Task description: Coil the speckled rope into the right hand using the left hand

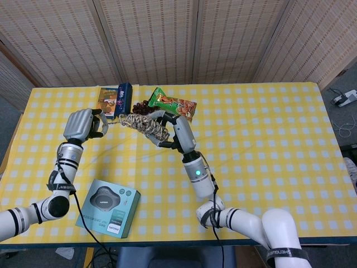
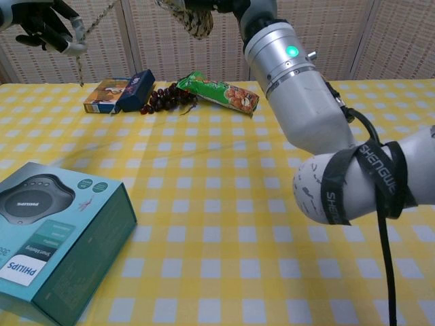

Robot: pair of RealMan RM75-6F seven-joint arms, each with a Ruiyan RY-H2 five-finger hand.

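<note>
The speckled rope (image 1: 144,125) is wound in a thick bundle in my right hand (image 1: 174,129), which grips it high above the table. In the chest view only the bundle's lower end (image 2: 190,16) shows at the top edge. A short free strand (image 1: 114,121) runs left from the bundle to my left hand (image 1: 81,124), whose curled fingers hold it. In the chest view the left hand (image 2: 42,26) sits at the top left, with the rope end (image 2: 79,60) dangling below it.
A teal Philips speaker box (image 1: 107,207) lies at the front left of the yellow checked table (image 1: 256,139). At the back stand a blue snack box (image 1: 115,93), dark grapes (image 1: 140,108) and a green snack bag (image 1: 173,103).
</note>
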